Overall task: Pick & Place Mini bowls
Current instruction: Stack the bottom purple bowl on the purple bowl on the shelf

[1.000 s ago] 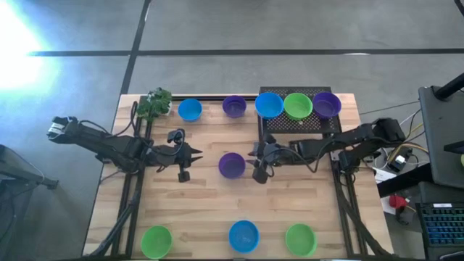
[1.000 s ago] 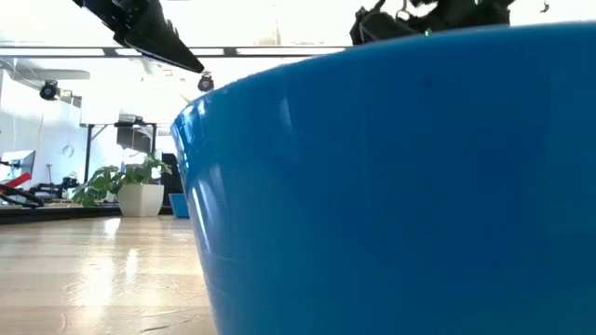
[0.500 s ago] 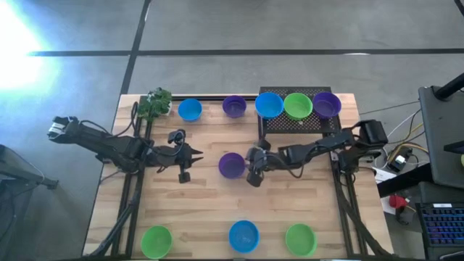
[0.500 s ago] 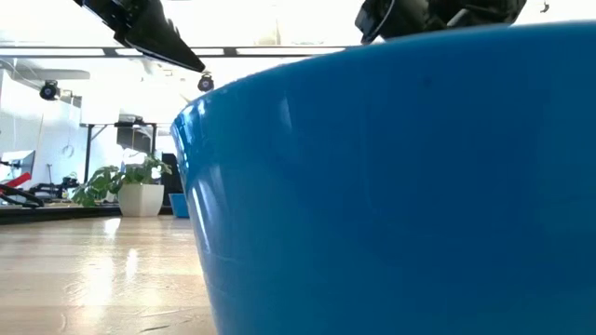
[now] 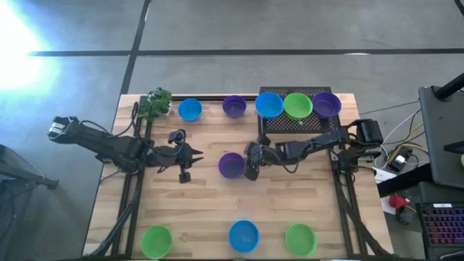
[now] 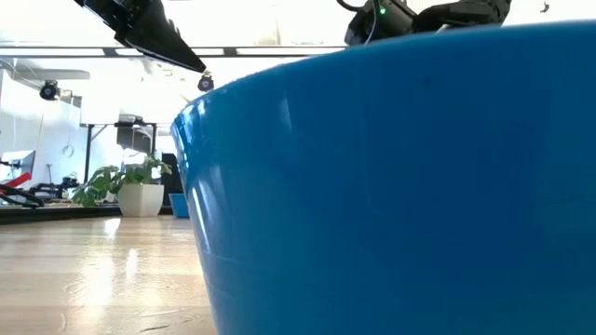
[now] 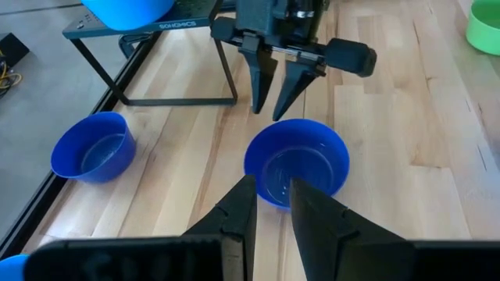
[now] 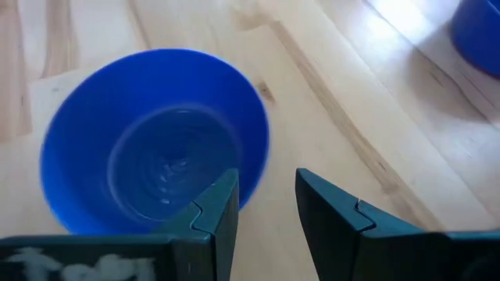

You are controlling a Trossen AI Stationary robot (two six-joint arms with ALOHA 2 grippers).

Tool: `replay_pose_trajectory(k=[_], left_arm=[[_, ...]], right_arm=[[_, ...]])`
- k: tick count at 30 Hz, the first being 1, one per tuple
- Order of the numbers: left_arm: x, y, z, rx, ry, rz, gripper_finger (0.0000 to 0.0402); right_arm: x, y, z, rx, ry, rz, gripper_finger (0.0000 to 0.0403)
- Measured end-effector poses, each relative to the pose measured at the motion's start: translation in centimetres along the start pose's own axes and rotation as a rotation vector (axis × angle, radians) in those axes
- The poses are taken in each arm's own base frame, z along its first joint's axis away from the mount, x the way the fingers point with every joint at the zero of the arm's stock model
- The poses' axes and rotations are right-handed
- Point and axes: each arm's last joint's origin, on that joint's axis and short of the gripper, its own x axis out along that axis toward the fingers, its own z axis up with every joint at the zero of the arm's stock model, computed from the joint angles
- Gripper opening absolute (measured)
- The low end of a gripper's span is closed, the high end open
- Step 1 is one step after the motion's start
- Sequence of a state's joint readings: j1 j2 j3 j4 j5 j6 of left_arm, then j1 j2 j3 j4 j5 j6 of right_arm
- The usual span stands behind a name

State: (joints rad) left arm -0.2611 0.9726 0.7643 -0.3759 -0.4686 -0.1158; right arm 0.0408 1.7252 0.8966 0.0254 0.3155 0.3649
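Right gripper [image 5: 250,161]: shifted leftward to frame centre, fingers open, now at rim of small glossy purple plastic bowl [image 5: 231,164]. Grasp imminent. Left gripper [image 5: 190,155]: unmoved, fingers apart, empty.

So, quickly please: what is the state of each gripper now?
Left gripper: open, holding nothing, left of the centre purple bowl.
Right gripper: open, at that bowl's rim, not gripping it.

blue mini bowl [image 6: 400,186] close-up, perhaps potted plant [image 6: 126,186] beyond
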Motion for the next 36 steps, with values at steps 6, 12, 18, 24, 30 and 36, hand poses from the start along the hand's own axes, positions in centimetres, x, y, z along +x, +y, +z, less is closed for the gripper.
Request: replay_pose_trajectory(k=[6,12,18,24,30,36], left_arm=[[0.0,0.0,0.0,0.0,0.0,0.0,0.0074],[0.0,0.0,0.0,-0.001,0.0,0.0,0.0074],[0.0,0.0,0.0,-0.003,-0.002,0.0,0.0074],[0.0,0.0,0.0,-0.016,-0.002,0.0,0.0074],[0.0,0.0,0.0,-0.016,-0.002,0.0,0.0074],[0.0,0.0,0.0,-0.016,-0.002,0.0,0.0074]], right_arm=[[0.0,0.0,0.0,0.004,0.009,0.024,0.0123],[0.2,0.0,-0.1,0.027,0.013,0.026,0.0123],[2.2,-0.1,-1.6,0.02,0.093,0.049,0.0123],[3.5,0.1,-2.1,0.017,0.118,0.062,0.0115],[3.0,0.2,-1.6,0.013,0.105,0.074,0.0064],[2.3,0.3,-0.9,0.022,0.083,0.108,0.0014]])
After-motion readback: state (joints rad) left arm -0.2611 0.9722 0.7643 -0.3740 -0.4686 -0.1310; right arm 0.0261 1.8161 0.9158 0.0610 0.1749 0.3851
